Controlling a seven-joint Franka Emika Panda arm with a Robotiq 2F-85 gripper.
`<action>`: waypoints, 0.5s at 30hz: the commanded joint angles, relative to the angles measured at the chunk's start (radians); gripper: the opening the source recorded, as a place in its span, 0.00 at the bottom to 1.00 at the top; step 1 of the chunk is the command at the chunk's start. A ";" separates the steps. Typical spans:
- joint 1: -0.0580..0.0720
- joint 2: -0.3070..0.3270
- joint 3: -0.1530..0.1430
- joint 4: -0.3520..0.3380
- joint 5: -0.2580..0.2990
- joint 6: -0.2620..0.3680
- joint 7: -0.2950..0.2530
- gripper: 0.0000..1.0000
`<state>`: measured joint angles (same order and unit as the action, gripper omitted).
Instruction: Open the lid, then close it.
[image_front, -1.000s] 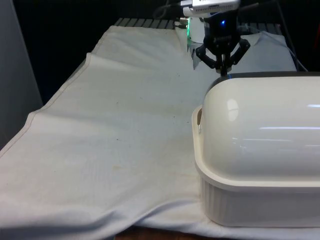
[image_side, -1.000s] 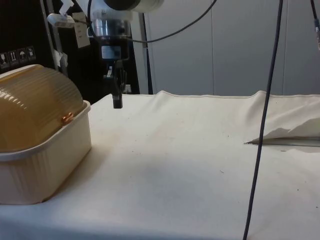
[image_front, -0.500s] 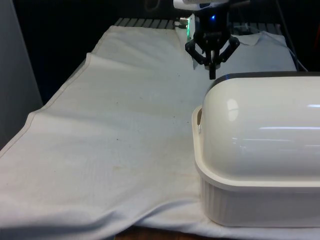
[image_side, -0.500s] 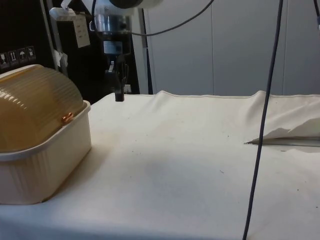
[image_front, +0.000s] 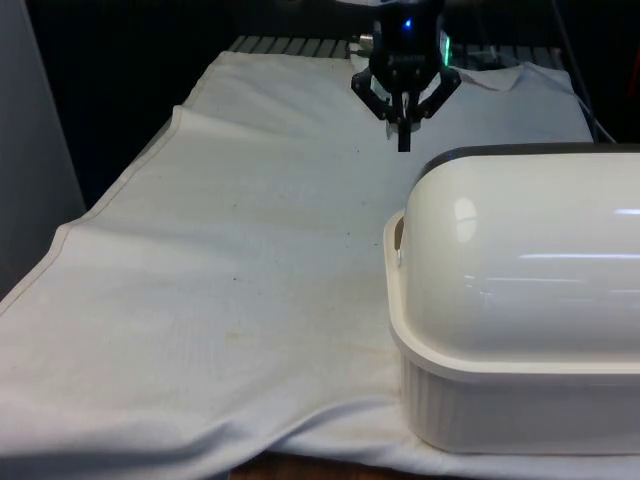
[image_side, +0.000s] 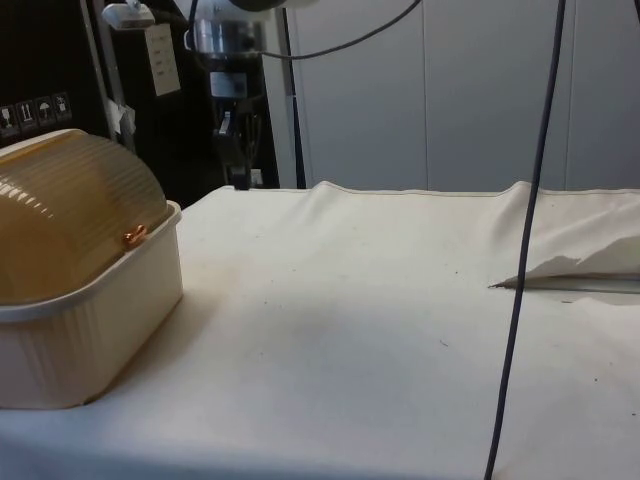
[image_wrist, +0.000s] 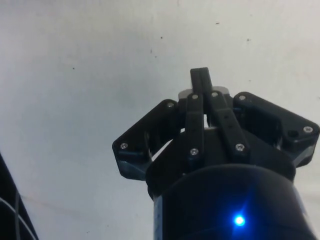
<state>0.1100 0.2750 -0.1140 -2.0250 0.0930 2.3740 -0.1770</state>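
The bench (image_front: 230, 260), under its white cloth (image_side: 400, 300), carried the bread box (image_front: 520, 400) at the front view's right, near the front edge. Its domed lid (image_front: 530, 250) was down on the base, the same as one second earlier. The gripper (image_front: 404, 138) had changed place: before it hung just at the far edge of the lid, and now it had moved up and away toward the front view's left, so it was above bare cloth.

The side view showed the ribbed, amber-looking face of the lid (image_side: 70, 220) and a small copper-coloured pivot (image_side: 131, 237) at its lower corner; the front view gave a smooth cream back. In the side view the gripper (image_side: 229, 165) hung beyond the box, near the far end of the bench.

In the wrist view the fingers (image_wrist: 201, 82) were pressed together with nothing between them. The lid lay apart from them, lower and nearer to the front edge.
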 joint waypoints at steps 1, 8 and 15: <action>0.003 -0.004 -0.008 -0.001 -0.019 0.005 0.017 0.00; 0.002 -0.003 -0.022 0.001 -0.035 0.011 0.035 0.00; 0.002 0.000 -0.037 0.002 -0.031 0.019 0.042 0.00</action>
<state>0.1100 0.2740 -0.1450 -2.0210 0.0710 2.3810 -0.1480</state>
